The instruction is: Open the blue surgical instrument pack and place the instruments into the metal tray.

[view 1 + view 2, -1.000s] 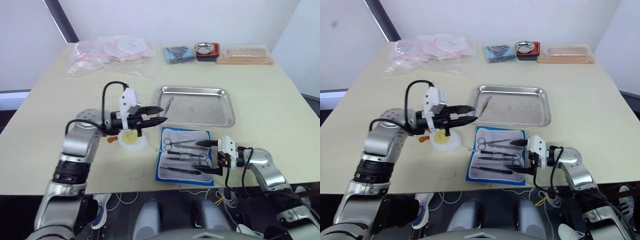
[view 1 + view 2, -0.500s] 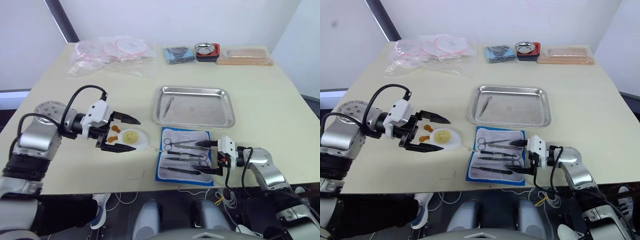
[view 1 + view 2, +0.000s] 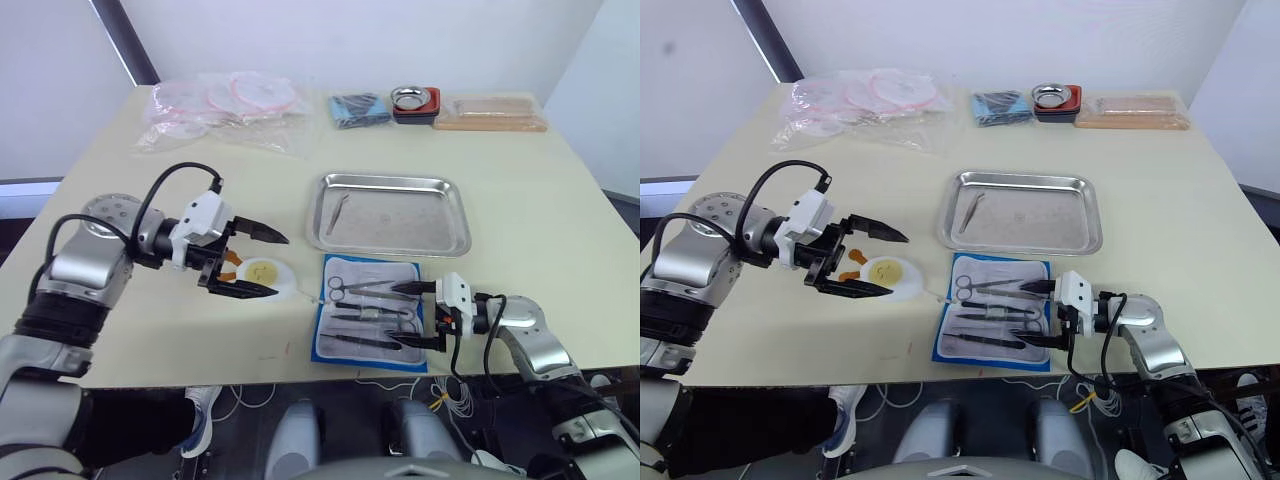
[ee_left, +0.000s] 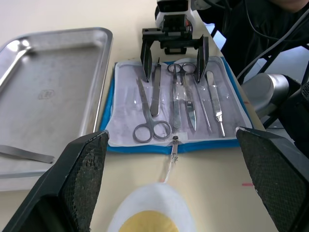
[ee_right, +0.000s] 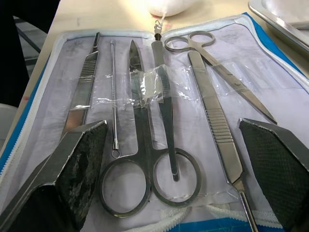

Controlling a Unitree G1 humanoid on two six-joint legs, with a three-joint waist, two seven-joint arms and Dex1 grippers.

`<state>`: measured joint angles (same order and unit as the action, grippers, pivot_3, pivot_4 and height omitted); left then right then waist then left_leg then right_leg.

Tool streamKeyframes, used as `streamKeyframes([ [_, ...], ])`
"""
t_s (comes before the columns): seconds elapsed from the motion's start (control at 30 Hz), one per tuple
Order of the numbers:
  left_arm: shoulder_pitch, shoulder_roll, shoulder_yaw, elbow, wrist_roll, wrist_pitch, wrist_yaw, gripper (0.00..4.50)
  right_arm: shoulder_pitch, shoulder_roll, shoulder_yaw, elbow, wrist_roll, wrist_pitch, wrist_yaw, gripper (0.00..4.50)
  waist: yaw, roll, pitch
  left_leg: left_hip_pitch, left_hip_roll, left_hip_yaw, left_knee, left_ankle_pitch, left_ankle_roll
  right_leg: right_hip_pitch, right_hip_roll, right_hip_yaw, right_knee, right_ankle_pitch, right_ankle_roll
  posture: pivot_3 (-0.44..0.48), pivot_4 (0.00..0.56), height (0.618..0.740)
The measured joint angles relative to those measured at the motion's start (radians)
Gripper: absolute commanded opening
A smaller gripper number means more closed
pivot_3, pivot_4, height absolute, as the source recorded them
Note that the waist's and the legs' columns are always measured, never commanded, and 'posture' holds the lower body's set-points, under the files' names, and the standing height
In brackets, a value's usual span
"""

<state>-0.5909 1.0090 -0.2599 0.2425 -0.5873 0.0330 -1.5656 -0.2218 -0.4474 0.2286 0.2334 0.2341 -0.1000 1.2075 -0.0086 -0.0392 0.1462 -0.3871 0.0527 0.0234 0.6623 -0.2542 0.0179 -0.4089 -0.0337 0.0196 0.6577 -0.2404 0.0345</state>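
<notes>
Pack lying open on the table, both grippers spread wide and holding nothing.

The pack (image 3: 366, 311) is lying unfolded just in front of the tray (image 3: 389, 213), its pale lining facing up, with the instruments (image 5: 159, 121) (scissors, tweezers, a thin probe) lying side by side on it, some under a clear strip. One pair of tweezers (image 3: 339, 211) is already resting inside the tray near its left end. The right gripper (image 3: 412, 315) is hovering at the pack's right edge, its fingers spread wide across the instruments' ends and gripping nothing. The left gripper (image 3: 252, 262) is hanging over the table to the left of the pack, its fingers also wide apart, bracketing a white disc (image 3: 264, 275) with a yellow centre without touching it.
</notes>
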Motion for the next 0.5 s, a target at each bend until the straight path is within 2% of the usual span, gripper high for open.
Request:
streamKeyframes([
  [0.23, -0.026, -0.12, 0.005, 0.013, 0.113, -0.003, 0.0, 4.47, 0.003, -0.006, 0.001, 0.0, 0.0, -0.013, -0.001, 4.5, 0.003, -0.002, -0.001, 0.0, 0.0, 0.0, 0.0, 0.0, 0.0, 0.0, 0.0, 0.0, 0.0, 0.0, 0.0, 0.0, 0.15, 0.74],
  [0.5, -0.064, -0.211, 0.003, 0.053, 0.203, -0.021, 0.0, 4.47, -0.002, -0.025, 0.008, 0.003, -0.001, -0.026, 0.009, 4.5, 0.009, -0.001, -0.001, 0.0, -0.001, 0.0, 0.001, 0.0, 0.0, 0.0, 0.0, 0.001, 0.0, 0.0, -0.001, 0.0, 0.15, 0.74],
])
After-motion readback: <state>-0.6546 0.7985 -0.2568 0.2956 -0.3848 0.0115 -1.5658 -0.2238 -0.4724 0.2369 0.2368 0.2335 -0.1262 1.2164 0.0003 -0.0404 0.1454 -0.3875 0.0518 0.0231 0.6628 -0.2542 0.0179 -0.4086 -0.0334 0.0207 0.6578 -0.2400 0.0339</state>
